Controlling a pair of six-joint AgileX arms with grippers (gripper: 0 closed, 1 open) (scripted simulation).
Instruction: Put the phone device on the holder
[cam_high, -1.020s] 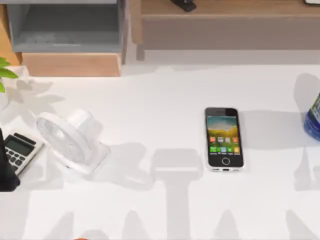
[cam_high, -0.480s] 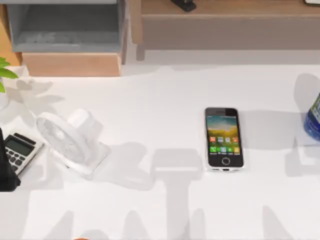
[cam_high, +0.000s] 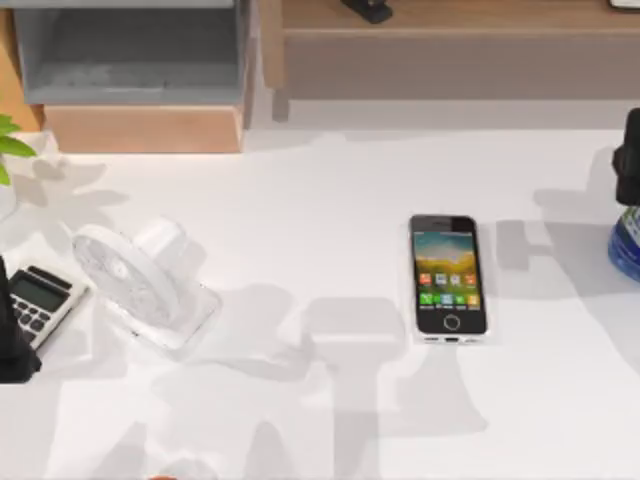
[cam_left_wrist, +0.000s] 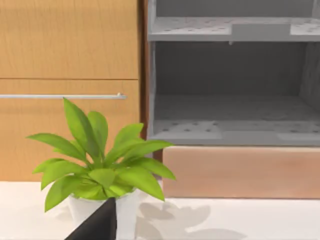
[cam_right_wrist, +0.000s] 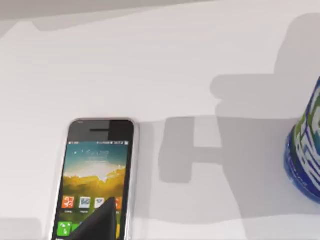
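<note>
The right arm (cam_high: 629, 158) enters at the right edge of the white table (cam_high: 320, 400) as a dark segment above a blue patterned container (cam_high: 627, 245); whether its fingers are spread or pressed together cannot be told. The left arm (cam_high: 12, 335) stands at the left edge beside a grey calculator with dark keys (cam_high: 35, 302); its finger state cannot be told either. The slim white smartphone with a black front and lit icon screen (cam_high: 448, 277) lies flat, face up, right of centre. No writing on it is readable. A white desk fan (cam_high: 140, 283) sits left of centre, and a green potted plant (cam_left_wrist: 102, 167) stands near the far left corner.
</note>
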